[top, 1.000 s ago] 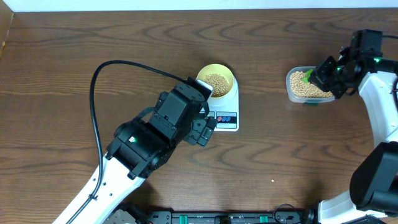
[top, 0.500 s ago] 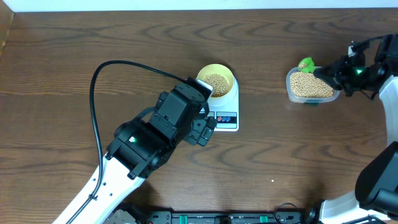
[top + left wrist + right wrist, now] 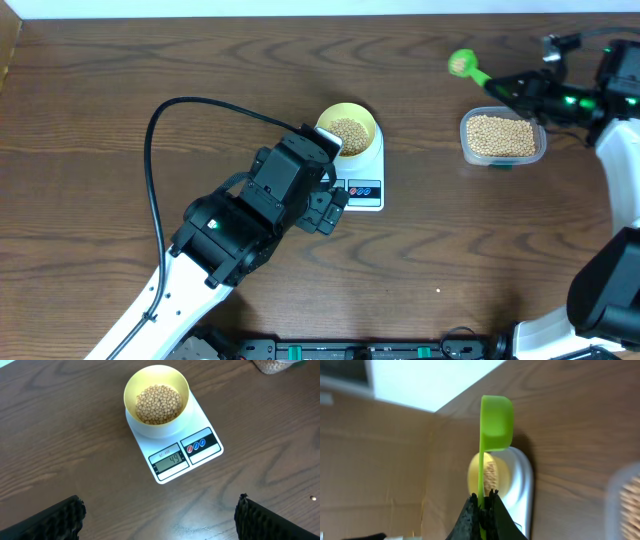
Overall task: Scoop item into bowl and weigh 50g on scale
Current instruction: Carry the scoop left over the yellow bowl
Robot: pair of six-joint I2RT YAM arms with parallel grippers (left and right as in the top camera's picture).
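Observation:
The pale yellow-green bowl (image 3: 349, 128) holds tan beans (image 3: 158, 404) and stands on the white scale (image 3: 364, 189). In the left wrist view the scale's display (image 3: 170, 460) reads 49. My right gripper (image 3: 484, 497) is shut on the handle of a green scoop (image 3: 462, 64). It holds the scoop in the air, left of and behind the clear container, with a few beans in its cup. The bowl (image 3: 492, 477) shows beyond the scoop (image 3: 496, 422) in the right wrist view. My left gripper (image 3: 160, 520) is open and empty, above the table in front of the scale (image 3: 197, 447).
A clear rounded-rectangular container (image 3: 502, 137) full of beans sits at the right of the table. My left arm (image 3: 235, 225) and its black cable (image 3: 155, 120) lie over the table left of the scale. A cardboard wall stands at the far left edge.
My right gripper has lifted the scoop out of the clear container and carried it left and toward the back, with beans in its cup. The left arm has not moved.

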